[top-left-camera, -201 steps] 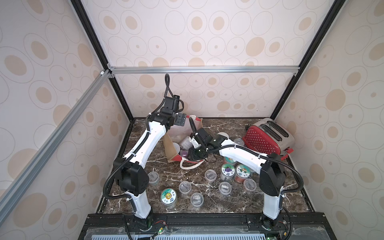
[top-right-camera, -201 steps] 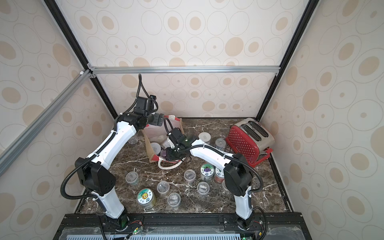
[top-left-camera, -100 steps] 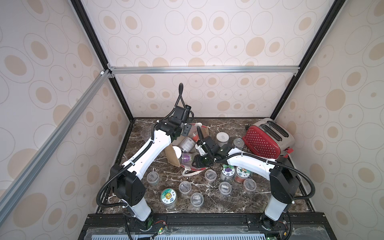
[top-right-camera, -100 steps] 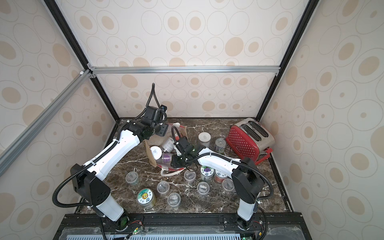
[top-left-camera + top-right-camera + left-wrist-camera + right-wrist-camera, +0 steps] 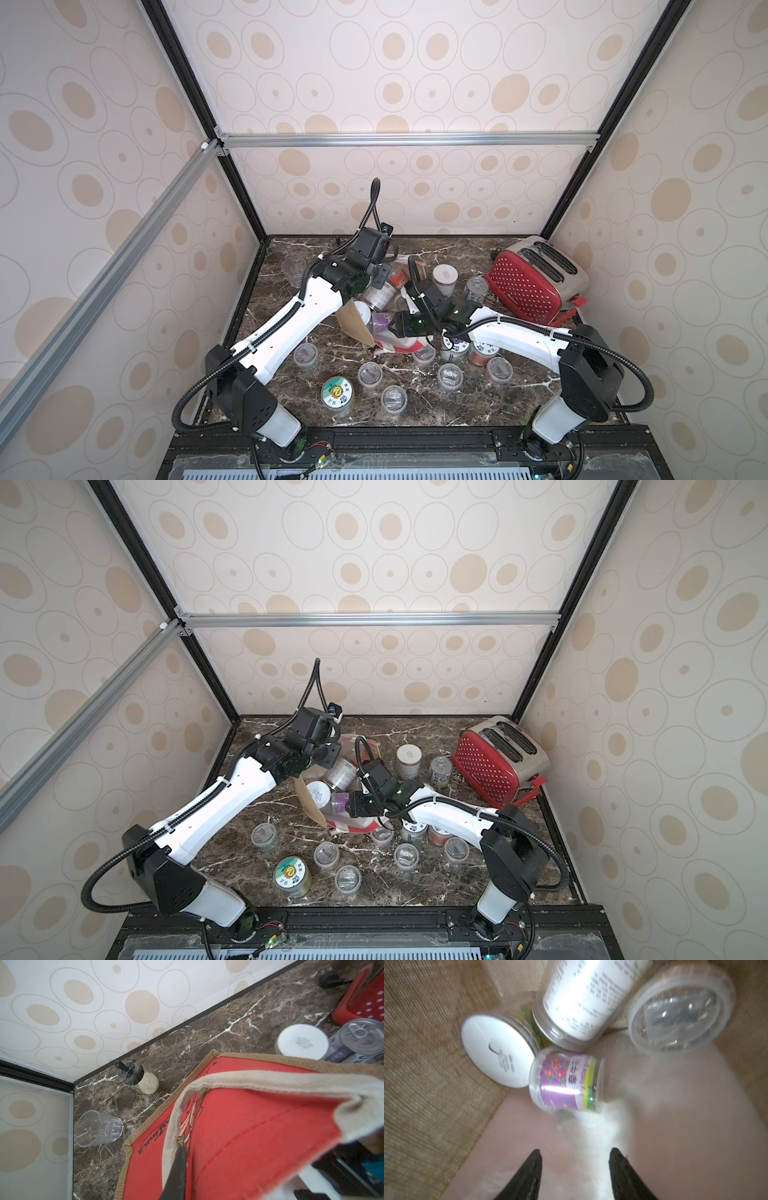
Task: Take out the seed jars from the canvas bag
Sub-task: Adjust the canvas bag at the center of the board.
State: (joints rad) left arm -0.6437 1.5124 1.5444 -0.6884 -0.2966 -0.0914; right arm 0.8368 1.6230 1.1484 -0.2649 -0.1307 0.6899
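Both top views look down on the canvas bag (image 5: 353, 328) (image 5: 309, 804) from high up front; my wrist cameras hug it, left outside (image 5: 249, 1126), right inside (image 5: 425, 1064).

Bright and evenly lit, with soft shadows. Sharp in both top views, bowed at edges. Smeared beyond the fingers (image 5: 527, 1174) in the right wrist view, glare streaking the purple-labelled jar (image 5: 564, 1084).
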